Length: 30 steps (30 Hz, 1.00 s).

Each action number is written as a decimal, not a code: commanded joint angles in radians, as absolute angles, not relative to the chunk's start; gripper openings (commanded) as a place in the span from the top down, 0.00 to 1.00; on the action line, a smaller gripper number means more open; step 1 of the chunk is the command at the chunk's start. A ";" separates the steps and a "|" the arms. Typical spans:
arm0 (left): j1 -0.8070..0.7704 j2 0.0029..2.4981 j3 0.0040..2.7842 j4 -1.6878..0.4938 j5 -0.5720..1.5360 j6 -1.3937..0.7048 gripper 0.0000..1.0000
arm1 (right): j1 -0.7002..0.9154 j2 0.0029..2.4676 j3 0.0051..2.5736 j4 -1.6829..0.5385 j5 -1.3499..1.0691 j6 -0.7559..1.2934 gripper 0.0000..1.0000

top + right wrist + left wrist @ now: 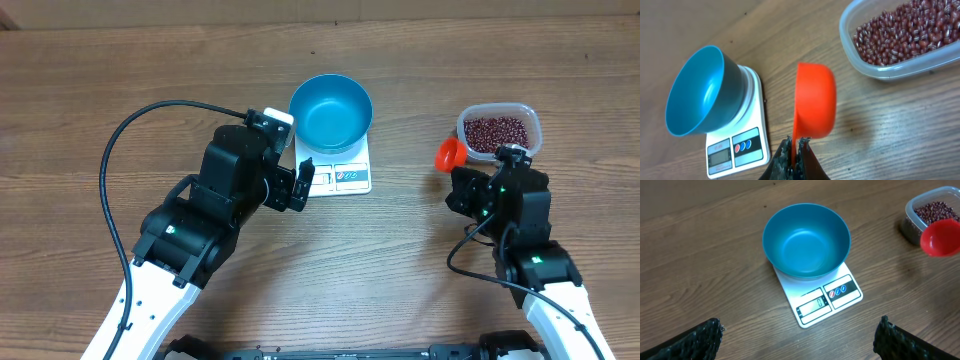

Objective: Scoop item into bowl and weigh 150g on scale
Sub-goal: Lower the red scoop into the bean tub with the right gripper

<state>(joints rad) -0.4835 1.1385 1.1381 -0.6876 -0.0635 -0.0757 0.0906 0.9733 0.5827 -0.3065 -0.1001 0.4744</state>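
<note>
Right fingers (782, 161) pinch the orange scoop (815, 100) — handle back, cup forward — left fingers (695, 341) spread.

Overhead straight down, wrists oblique (scale (345, 178) shared)

Clear plastic tub (536, 128) on wood tbl (380, 270), orange scoop (448, 154) nr it

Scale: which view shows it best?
Left wrist: the scale lies central, display and buttons clear, bowl on top. Overhead shows it small, mostly under the bowl; right wrist shows it skewed at lower left.
</note>
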 commanded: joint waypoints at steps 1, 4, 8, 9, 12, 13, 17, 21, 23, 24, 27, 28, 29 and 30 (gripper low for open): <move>-0.478 1.124 1.139 -0.685 -0.054 -0.083 0.00 | 0.083 0.967 0.724 -0.391 -0.071 0.398 0.96; -0.478 1.124 1.139 -0.685 -0.054 -0.083 0.00 | 0.083 0.967 0.838 -0.527 0.004 0.314 0.96; -0.478 1.124 1.139 -0.685 -0.054 -0.083 0.00 | 0.083 0.968 0.900 -0.564 0.089 0.221 0.96; -0.478 1.124 1.139 -0.685 -0.054 -0.083 0.01 | 0.083 0.968 0.907 -0.562 0.111 0.188 0.96; -0.478 1.124 1.139 -0.685 -0.054 -0.083 0.00 | 0.083 0.981 0.923 -0.552 0.196 0.146 0.96; -0.478 1.124 1.139 -0.685 -0.054 -0.083 0.00 | 0.083 0.989 0.929 -0.546 0.217 0.128 0.96; -0.478 1.124 1.139 -0.685 -0.054 -0.083 0.00 | 0.082 1.055 0.991 -0.538 0.266 0.068 0.96; -0.478 1.124 1.139 -0.685 -0.054 -0.083 0.00 | 0.037 1.192 1.101 -0.577 0.276 0.050 0.96; -0.478 1.124 1.139 -0.685 -0.054 -0.083 0.00 | 0.002 1.250 1.139 -0.590 0.275 0.050 0.96; -0.478 1.124 1.139 -0.685 -0.054 -0.083 0.00 | -0.009 1.268 1.149 -0.593 0.272 0.046 0.96; -0.478 1.124 1.139 -0.685 -0.054 -0.083 0.00 | -0.067 1.365 1.174 -0.600 0.238 0.024 0.96; -0.478 1.124 1.139 -0.685 -0.054 -0.083 0.00 | -0.075 1.384 1.173 -0.600 0.236 0.023 0.96; -0.478 1.124 1.139 -0.685 -0.054 -0.083 0.00 | -0.084 1.404 1.173 -0.601 0.228 0.016 0.96; -0.478 1.124 1.139 -0.685 -0.054 -0.083 0.00 | -0.099 1.439 1.173 -0.604 0.201 -0.008 0.96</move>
